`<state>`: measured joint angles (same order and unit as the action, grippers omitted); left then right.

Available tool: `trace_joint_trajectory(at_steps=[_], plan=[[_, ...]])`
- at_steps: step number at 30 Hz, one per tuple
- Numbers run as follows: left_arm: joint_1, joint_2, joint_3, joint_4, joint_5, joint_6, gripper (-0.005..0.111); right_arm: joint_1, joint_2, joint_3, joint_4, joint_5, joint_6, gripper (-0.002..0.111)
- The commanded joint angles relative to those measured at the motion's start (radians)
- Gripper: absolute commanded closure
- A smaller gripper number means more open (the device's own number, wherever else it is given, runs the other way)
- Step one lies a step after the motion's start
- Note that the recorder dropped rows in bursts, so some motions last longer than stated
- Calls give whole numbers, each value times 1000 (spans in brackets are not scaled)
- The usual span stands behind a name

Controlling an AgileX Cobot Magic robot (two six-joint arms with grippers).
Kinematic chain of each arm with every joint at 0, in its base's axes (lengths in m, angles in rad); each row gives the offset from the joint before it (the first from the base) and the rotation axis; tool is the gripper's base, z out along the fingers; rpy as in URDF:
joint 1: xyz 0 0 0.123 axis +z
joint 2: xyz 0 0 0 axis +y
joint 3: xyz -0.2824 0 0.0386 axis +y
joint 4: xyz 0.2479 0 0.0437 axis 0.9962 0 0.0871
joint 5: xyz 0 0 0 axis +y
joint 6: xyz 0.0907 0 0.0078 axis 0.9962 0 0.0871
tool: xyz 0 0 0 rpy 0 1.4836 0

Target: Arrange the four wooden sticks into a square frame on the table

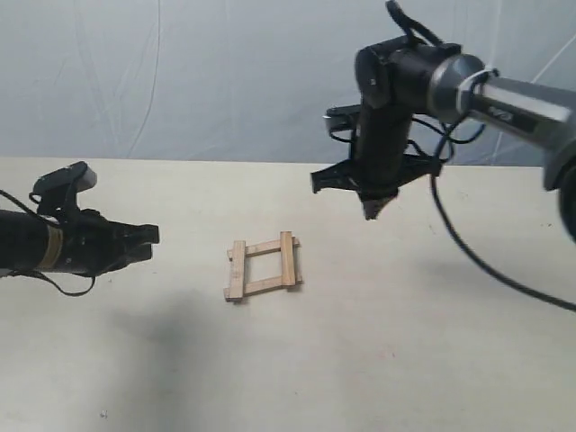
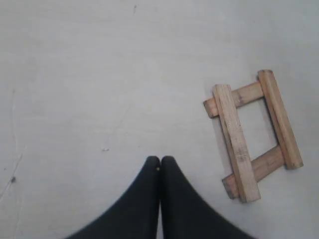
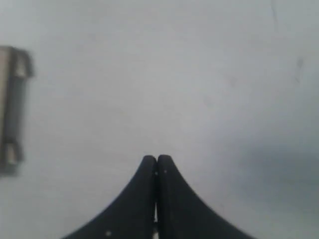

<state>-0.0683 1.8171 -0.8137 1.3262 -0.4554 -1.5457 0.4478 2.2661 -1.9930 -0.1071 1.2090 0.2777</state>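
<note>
The four wooden sticks form a small square frame [image 1: 262, 265] lying on the table [image 1: 378, 351] near its middle: two sticks rest across the ends of the other two. The left wrist view shows the frame [image 2: 252, 133] clearly; the right wrist view catches only a blurred edge of the frame [image 3: 12, 110]. My left gripper [image 1: 153, 235] hovers low to the left of the frame, shut and empty, its black fingertips [image 2: 152, 167] pressed together. My right gripper [image 1: 371, 211] hangs above the table, up and to the right of the frame, pointing down, shut with nothing in it.
A wrinkled blue-grey backdrop sheet [image 1: 198, 72] hangs behind the table. A black cable [image 1: 486, 265] trails from the right arm over the table's right side. Faint specks and scuffs mark the pale surface.
</note>
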Motion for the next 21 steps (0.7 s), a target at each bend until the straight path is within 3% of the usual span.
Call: trace_joint_trajectory(at_steps=[1, 10, 15, 21], plan=[[17, -80, 94, -259, -12, 220, 106, -123, -206, 338, 14, -169, -17, 109], [17, -401, 302, -785, -24, 630, 106, -356, -744, 1094, 115, -842, -96, 109], [17, -649, 405, -840, -22, 660, 106, -366, -1074, 1453, 115, -1265, -96, 109], [17, -998, 506, -832, 104, 660, 106, -370, -1392, 1753, 115, -1487, -96, 109]])
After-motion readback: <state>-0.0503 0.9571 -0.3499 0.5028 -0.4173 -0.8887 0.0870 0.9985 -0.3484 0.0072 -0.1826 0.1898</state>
